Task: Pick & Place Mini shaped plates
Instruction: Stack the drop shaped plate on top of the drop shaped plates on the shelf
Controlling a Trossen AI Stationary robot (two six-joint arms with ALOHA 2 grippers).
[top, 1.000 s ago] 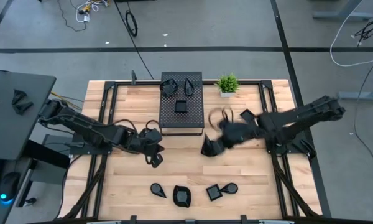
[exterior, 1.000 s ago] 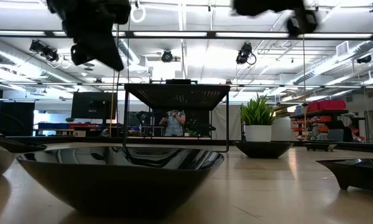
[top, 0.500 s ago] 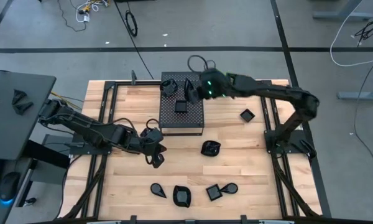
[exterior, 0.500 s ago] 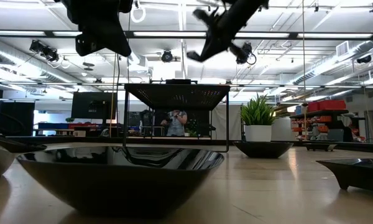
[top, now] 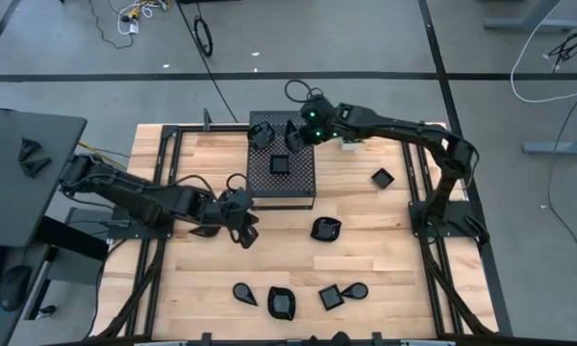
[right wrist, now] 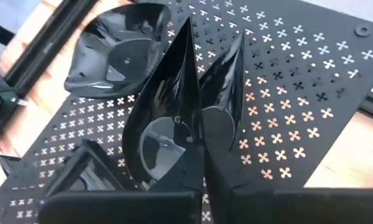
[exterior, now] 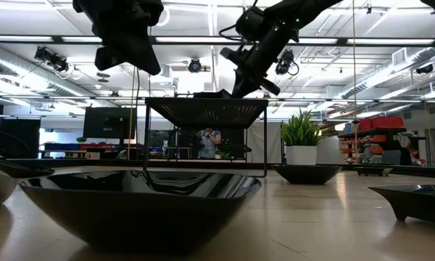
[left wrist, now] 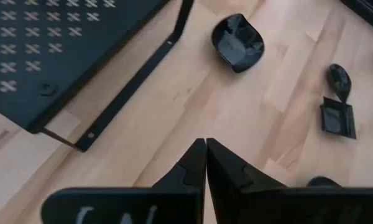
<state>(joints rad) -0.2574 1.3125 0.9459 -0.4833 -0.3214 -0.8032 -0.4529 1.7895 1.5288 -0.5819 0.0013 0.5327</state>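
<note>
Mini shaped plates are split between the wood table (top: pixel 385 252) and the top of the black perforated box (top: pixel 281 185), centre-top of the high view. On the box: a square plate (top: pixel 279 164), a rounded plate (top: pixel 261 135), and a teardrop plate (right wrist: pixel 168 118). Right gripper (top: pixel 298 134) sits over the box's upper right part, fingers clenched together, teardrop plate right at its tips; can't tell if it's pinched. Left gripper (top: pixel 245 231) hovers lower left of the box, fingers pressed together, holding nothing. Loose on the table: a rounded plate (top: pixel 325 229) at centre, a square one (top: pixel 382 178) at right, four more along the bottom edge (top: pixel 281 302).
</note>
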